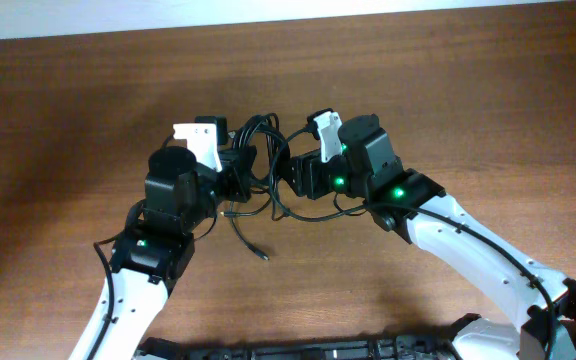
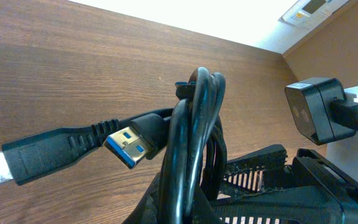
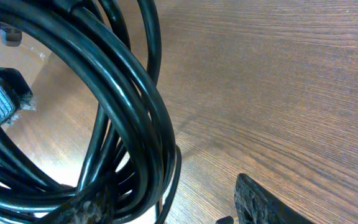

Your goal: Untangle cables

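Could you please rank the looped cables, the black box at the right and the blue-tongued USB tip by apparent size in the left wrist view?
1. looped cables: largest, but nearest the camera.
2. black box: farther off, so probably larger than it looks.
3. blue-tongued USB tip: smallest.

Glossy black rubbery cables (image 3: 135,106), smooth wood-grain table (image 3: 278,74), shiny metal plug (image 2: 126,146), blue plastic inside

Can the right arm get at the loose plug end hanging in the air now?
Probably yes: the plug end hangs uncovered near the right gripper, though the cable bundle sits at its fingers.
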Robot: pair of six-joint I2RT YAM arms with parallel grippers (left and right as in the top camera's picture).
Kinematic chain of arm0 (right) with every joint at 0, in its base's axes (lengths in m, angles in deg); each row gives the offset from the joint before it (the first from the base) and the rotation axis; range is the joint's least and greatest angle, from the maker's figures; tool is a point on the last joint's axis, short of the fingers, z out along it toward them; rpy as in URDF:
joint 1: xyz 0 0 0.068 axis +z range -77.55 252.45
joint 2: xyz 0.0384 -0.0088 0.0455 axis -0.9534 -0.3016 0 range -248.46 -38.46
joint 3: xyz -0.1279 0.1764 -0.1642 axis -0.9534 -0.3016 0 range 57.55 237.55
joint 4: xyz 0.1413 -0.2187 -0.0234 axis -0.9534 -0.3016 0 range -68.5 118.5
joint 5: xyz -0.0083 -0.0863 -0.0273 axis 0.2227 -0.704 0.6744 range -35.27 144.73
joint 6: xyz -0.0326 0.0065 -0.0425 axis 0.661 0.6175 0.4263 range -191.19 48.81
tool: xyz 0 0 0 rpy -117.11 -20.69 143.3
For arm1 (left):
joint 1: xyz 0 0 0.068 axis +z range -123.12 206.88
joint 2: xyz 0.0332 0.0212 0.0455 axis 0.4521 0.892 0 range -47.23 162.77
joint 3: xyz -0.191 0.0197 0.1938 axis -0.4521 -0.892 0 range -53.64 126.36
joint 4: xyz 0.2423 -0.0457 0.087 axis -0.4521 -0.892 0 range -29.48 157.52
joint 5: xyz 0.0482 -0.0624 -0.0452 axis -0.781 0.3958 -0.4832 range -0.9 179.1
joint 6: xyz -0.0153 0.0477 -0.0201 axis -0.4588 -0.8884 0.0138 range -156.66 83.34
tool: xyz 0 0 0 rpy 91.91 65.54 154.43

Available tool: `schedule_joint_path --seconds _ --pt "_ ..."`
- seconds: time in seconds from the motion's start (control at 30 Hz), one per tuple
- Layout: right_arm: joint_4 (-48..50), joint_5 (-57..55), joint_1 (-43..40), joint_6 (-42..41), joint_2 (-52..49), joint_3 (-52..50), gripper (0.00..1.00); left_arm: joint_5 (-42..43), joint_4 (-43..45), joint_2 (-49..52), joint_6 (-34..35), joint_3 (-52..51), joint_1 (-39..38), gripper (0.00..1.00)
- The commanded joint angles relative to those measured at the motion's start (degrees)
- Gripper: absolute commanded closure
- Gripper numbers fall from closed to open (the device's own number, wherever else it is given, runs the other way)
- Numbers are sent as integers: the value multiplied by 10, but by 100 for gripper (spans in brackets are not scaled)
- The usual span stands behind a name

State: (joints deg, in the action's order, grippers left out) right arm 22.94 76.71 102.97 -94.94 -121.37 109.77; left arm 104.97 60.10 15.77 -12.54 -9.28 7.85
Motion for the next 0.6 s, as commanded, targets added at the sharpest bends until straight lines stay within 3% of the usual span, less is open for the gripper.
schedule_joint_path --seconds 0.0,0.23,0.37,0.57 --pt "7 18 7 2 -8 1 41 40 14 -7 14 5 -7 100" --pt "41 40 7 -8 -8 1 41 58 16 -7 14 5 -27 100" --pt "23 -41 1 -7 -8 1 41 57 18 -7 -1 5 -28 100" --pt "6 -47 -39 -5 -8 1 41 61 17 -7 -5 5 3 100"
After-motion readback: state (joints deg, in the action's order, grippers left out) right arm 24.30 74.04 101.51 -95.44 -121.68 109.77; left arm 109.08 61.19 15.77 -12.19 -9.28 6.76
